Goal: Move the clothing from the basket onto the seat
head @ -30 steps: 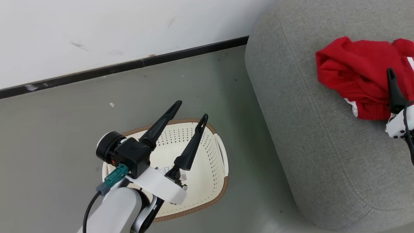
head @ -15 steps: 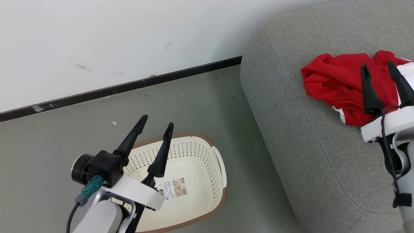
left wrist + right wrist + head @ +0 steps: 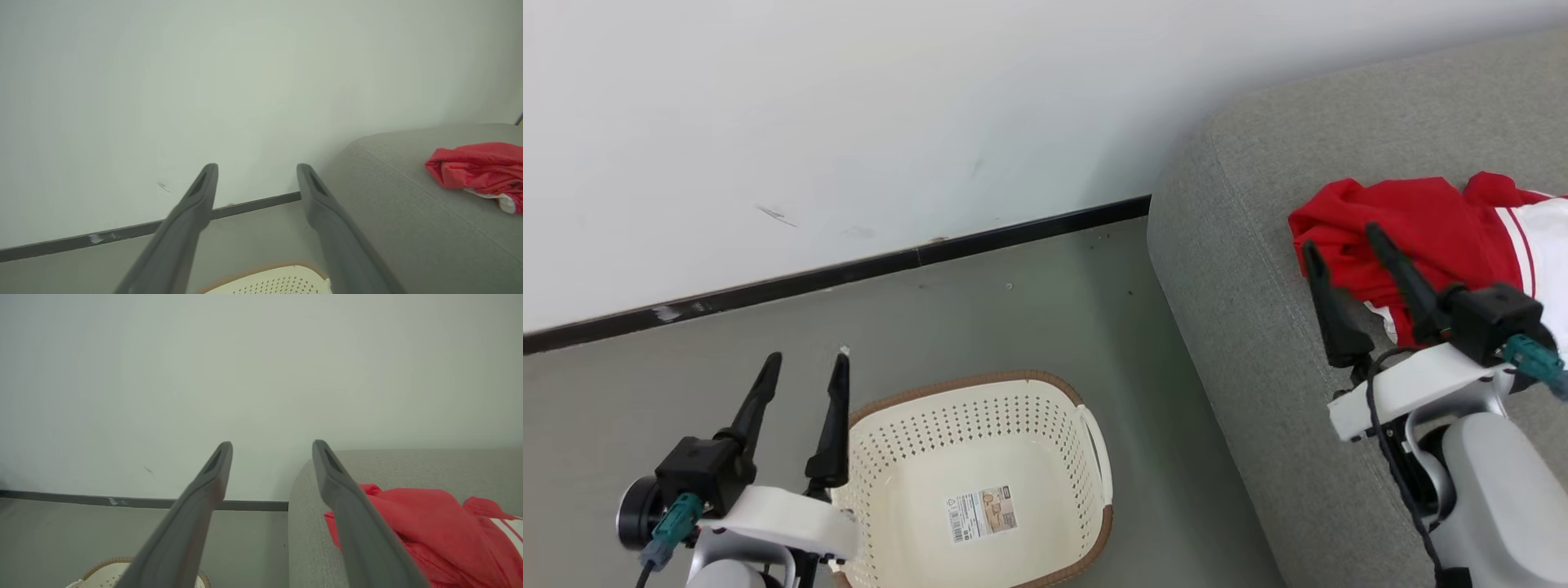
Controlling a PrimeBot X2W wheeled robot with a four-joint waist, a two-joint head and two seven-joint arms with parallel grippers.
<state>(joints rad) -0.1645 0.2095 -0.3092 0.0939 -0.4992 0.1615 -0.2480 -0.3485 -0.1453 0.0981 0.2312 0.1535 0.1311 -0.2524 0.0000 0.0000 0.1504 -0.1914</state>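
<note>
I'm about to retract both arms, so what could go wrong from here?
1. The right gripper has its fingers open close by the clothing on the seat. A careless retract might snag the fabric and drag it toward the seat's rounded end.
2. The left gripper hangs open right beside the basket. A sideways swing could knock the empty basket.

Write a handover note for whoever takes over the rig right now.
Left gripper: open, empty, over the floor beside the basket.
Right gripper: open, empty, above the seat, by the clothing edge.
Done: the red clothing lies bunched on the seat; the basket's visible inside holds just a label.
Left: probably nothing; confirm the pile is both garments and check the basket's cut-off near end.
</note>
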